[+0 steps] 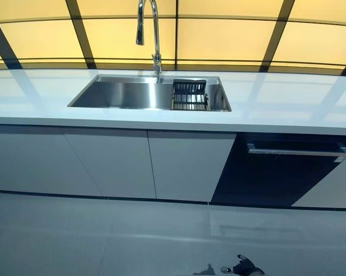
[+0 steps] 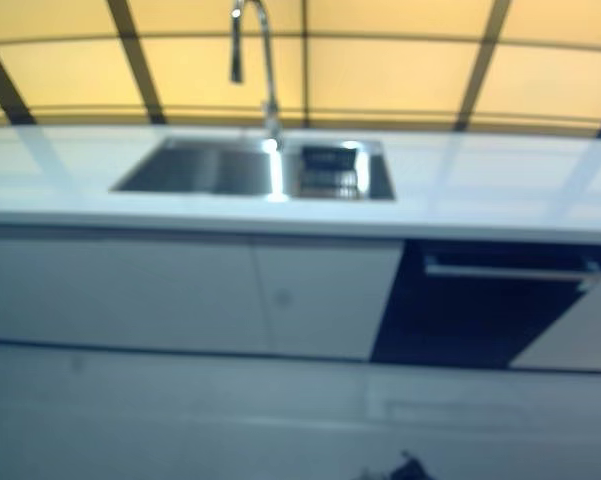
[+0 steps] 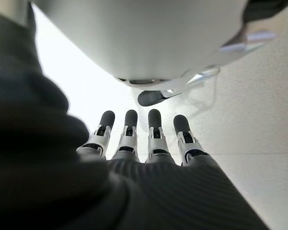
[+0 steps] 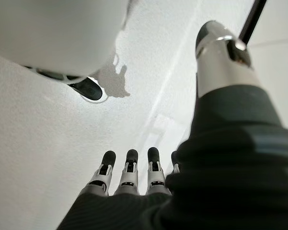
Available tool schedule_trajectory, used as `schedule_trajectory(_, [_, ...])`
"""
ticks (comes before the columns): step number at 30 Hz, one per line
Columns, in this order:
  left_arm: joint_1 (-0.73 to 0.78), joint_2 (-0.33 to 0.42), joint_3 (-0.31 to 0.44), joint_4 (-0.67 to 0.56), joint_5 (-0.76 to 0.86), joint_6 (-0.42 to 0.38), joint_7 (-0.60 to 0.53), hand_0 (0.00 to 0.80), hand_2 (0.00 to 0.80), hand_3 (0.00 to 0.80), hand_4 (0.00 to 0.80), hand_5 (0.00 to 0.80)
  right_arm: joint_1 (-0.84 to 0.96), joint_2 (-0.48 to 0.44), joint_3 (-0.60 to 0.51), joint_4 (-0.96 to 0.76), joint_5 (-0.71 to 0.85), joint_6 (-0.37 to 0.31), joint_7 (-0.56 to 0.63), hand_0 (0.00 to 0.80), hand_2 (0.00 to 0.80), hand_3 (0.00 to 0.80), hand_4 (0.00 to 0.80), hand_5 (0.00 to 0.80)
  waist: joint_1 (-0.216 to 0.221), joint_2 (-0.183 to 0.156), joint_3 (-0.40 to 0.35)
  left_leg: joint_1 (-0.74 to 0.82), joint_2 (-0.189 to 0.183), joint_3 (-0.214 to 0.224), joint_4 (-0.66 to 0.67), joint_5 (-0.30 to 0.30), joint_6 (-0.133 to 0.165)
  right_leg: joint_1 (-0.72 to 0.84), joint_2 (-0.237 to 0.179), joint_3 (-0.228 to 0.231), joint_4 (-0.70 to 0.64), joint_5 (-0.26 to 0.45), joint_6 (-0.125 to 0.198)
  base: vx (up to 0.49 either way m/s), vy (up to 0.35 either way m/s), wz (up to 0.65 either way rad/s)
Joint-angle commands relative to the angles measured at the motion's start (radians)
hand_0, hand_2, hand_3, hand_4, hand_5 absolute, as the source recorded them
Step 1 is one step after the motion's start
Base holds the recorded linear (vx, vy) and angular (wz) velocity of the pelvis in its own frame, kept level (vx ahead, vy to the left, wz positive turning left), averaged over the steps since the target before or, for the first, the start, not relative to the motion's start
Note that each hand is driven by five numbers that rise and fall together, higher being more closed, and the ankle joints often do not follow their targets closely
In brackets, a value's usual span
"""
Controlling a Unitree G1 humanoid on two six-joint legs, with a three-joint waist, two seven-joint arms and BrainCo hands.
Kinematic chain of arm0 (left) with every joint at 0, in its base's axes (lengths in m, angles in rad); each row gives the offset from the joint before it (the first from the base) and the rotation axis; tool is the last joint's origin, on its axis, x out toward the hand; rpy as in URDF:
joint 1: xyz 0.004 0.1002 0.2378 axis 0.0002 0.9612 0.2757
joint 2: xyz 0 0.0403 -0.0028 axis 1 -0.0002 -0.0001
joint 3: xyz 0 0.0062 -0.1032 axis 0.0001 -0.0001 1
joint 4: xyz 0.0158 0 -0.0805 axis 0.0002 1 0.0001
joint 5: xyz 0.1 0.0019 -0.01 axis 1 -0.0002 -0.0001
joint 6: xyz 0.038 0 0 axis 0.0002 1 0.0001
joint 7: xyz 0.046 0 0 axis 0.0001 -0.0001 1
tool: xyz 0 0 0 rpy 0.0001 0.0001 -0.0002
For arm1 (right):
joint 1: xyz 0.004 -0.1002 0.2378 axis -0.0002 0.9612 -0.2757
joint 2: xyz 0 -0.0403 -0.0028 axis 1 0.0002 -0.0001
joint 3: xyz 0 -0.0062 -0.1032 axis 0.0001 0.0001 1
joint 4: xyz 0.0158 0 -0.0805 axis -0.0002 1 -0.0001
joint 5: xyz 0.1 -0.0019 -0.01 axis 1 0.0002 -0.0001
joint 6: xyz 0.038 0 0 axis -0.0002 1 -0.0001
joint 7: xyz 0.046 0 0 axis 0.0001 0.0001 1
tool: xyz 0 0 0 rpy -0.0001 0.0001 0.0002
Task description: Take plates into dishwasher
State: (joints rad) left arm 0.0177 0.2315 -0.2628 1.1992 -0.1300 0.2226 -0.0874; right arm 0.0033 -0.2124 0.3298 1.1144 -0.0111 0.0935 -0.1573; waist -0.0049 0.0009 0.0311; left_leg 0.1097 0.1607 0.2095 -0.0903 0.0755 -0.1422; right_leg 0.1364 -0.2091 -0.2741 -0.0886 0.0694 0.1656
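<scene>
The dishwasher (image 1: 265, 178) is the dark front under the white counter at the right, shut, with a silver bar handle (image 1: 296, 150) along its top. No plate shows in any view. A black dish rack (image 1: 189, 95) stands in the right end of the steel sink (image 1: 126, 95). My right hand (image 1: 246, 267) hangs low over the floor at the bottom edge, far from the counter; its fingers (image 4: 129, 175) are straight and hold nothing. My left hand (image 3: 141, 143) shows only in its wrist view, fingers straight over the pale floor and empty.
A tall curved faucet (image 1: 155, 34) rises behind the sink. White cabinet doors (image 1: 187, 164) run left of the dishwasher, and a white cabinet front stands beside it on the right. The white counter (image 1: 288, 100) stretches wide on both sides. Pale floor lies between me and the cabinets.
</scene>
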Motion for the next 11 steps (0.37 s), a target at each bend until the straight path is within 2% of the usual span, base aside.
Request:
schedule_trajectory(1, [-0.07, -0.012, -0.036, 0.051, 0.062, -0.026, 0.003, 0.0, 0.0, 0.0, 0.0, 0.0, -0.076, -0.001, 0.034, 0.02, -0.059, 0.002, 0.032, 0.0, 0.0, 0.0, 0.0, 0.0, 0.033, -0.015, 0.058, 0.003, -0.016, -0.002, 0.01, -0.025, 0.051, 0.009, -0.012, -0.054, 0.048, -0.019, -0.013, 0.0, 0.0, 0.0])
schedule_trajectory(6, [-0.073, -0.008, -0.044, 0.046, 0.041, -0.042, 0.0, 0.0, 0.0, 0.0, 0.0, 0.0, -0.072, 0.0, 0.052, 0.037, -0.082, 0.012, 0.054, 0.0, 0.0, 0.0, 0.0, 0.0, 0.035, -0.016, 0.055, 0.006, -0.019, -0.007, 0.006, -0.028, 0.053, 0.01, -0.013, -0.054, 0.044, -0.016, -0.009, 0.007, -0.004, 0.02])
schedule_trajectory(11, [-0.075, -0.019, -0.022, 0.044, -0.034, -0.079, 0.059, 0.0, 0.0, 0.0, 0.0, 0.0, -0.064, 0.009, 0.047, 0.057, -0.083, 0.0, 0.052, 0.0, 0.0, 0.0, 0.0, 0.0, 0.034, -0.017, 0.054, 0.008, -0.021, -0.009, 0.004, -0.028, 0.053, 0.011, -0.013, -0.054, 0.042, -0.013, -0.006, 0.004, -0.002, 0.01])
